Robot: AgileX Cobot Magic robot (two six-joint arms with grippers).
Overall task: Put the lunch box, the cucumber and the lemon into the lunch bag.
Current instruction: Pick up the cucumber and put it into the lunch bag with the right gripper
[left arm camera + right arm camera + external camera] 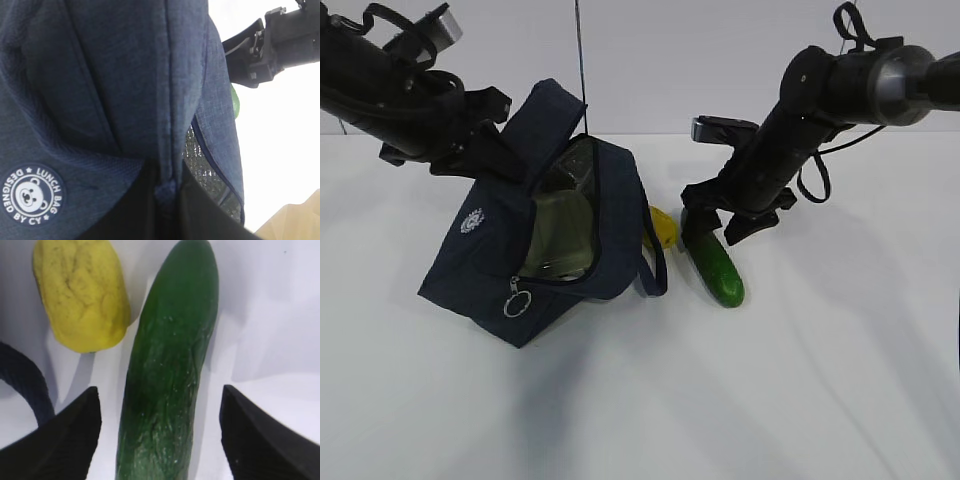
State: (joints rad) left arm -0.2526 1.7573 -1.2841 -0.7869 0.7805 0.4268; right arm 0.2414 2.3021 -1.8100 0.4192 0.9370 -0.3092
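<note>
One lunch bag (485, 265) sits at the left centre of the exterior frame on the white surface (820, 400), tilted, with its top flap lifted and the zipper open. One silver ring pull (517, 303) hangs at its lower front corner, and one round white logo (472, 221) shows on its side. Two dark loop handles can be made out: one near the lifted flap, one (655, 265) drooping to the surface at the bag's right.

One lunch box (558, 235), clear with a pale green lid, lies inside the open bag.

One lemon (662, 228) rests on the surface just right of the bag, partly hidden by it. One cucumber (718, 270) lies just right of the lemon, at the frame's centre.

Two arms are in view. The left end effector (167, 192), at the upper left of the exterior frame, is clamped tight on the bag's fabric at the flap; the left wrist view shows navy cloth pinched between its dark fingers (127, 210).

The right end effector (160, 435) stands spread wide, its two black fingers (67, 435) on either side of the cucumber with a gap at each side, not touching it. In the right wrist view the lemon sits at the upper left.
</note>
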